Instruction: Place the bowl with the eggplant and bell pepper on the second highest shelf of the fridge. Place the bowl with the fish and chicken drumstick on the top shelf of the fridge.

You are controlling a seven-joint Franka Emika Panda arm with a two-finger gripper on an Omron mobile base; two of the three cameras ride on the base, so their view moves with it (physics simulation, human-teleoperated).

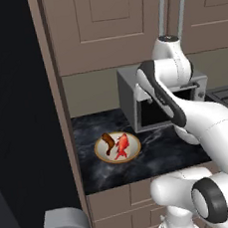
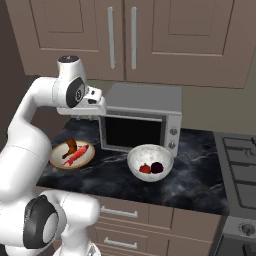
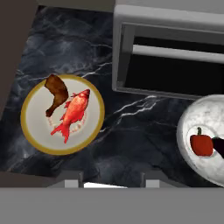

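The pincer [image 3: 113, 181] hangs open and empty above the table [image 3: 131, 127], between the fish bowl [image 3: 62, 114] and the pepper bowl [image 3: 205, 140].

- The white bowl [image 3: 205, 140] runs off the hand view's right edge, cutting the eggplant [image 3: 219, 146].
- The arm [image 1: 186, 113] hides this bowl in the left base view.

On the counter [image 2: 200, 175], the fish bowl [image 2: 56, 161] sits left of the vegetable bowl [image 2: 136, 161]. Both lie before the microwave [image 2: 145, 107] (stove [image 2: 240, 165] far right).
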